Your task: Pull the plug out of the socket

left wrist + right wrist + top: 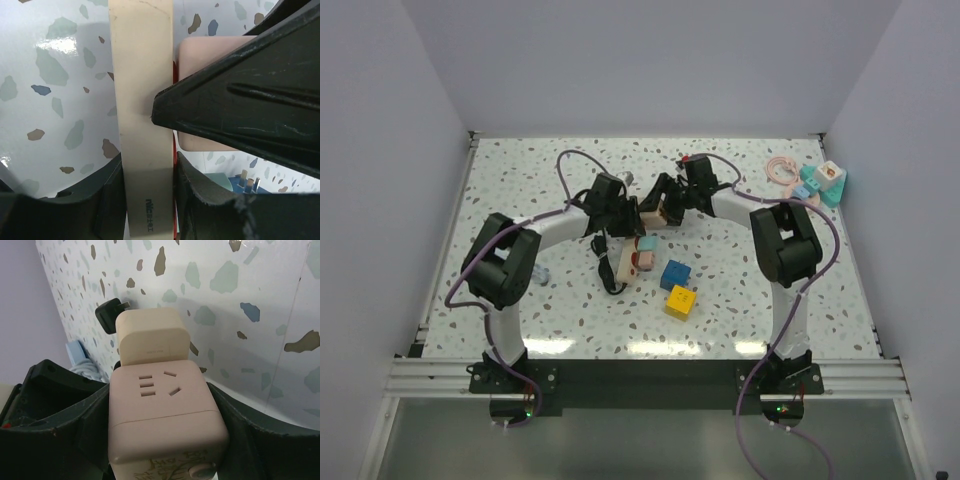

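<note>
Socket between both arms: left gripper (149,200) clamped on its cream length, right gripper (160,390) closing round its pink end. Black plug: lying on table (240,315), prongs bare, apart from socket. Pull not done; pink end still to come off.

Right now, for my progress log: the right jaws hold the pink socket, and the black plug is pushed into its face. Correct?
No. The black plug is out: it lies on the table beyond the socket, prongs bare, as the right wrist view shows. The right jaws are still closing on the pink socket.
</note>
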